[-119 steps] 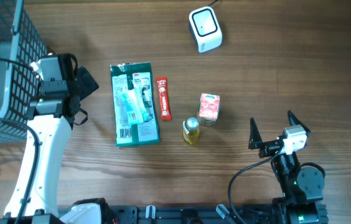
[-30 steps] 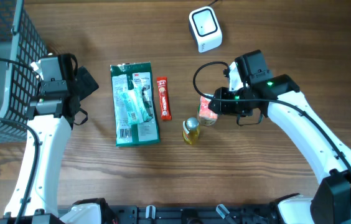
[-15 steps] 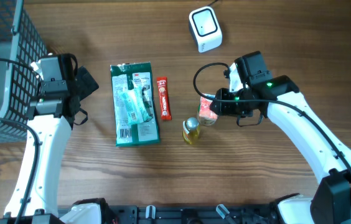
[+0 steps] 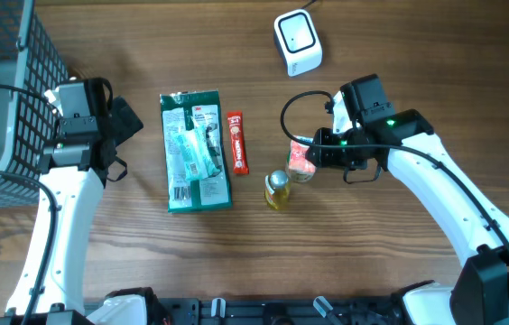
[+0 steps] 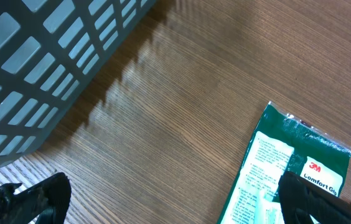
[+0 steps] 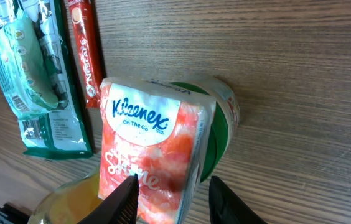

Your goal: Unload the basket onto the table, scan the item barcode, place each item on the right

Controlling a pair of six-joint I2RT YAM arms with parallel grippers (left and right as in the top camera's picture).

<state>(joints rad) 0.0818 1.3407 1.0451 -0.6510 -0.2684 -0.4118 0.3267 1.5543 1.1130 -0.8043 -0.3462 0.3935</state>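
The item under my right gripper is a pink and white Kleenex tissue pack (image 4: 301, 158), lying on a green-lidded jar mid-table. In the right wrist view the tissue pack (image 6: 154, 149) fills the space between the jaws. My right gripper (image 6: 172, 202) straddles it; one finger overlaps its front face and the other sits just off its side edge. From overhead, the right gripper (image 4: 316, 155) reaches the pack from the right. The white scanner (image 4: 298, 42) sits at the far edge. My left gripper (image 4: 126, 143) is wide open over bare wood, also seen as the left gripper (image 5: 175, 202).
A green 3M packet (image 4: 196, 151) and a red sachet (image 4: 236, 142) lie left of the pack. A small bottle of yellow liquid (image 4: 277, 190) stands against it, and a round green lid (image 6: 222, 121) shows beneath it. A grey basket (image 4: 2, 90) fills the far left.
Four seconds ago my right arm was at the near right edge; it now reaches the tissue pack. Over the last second its jaws have narrowed slightly. The left arm is still.
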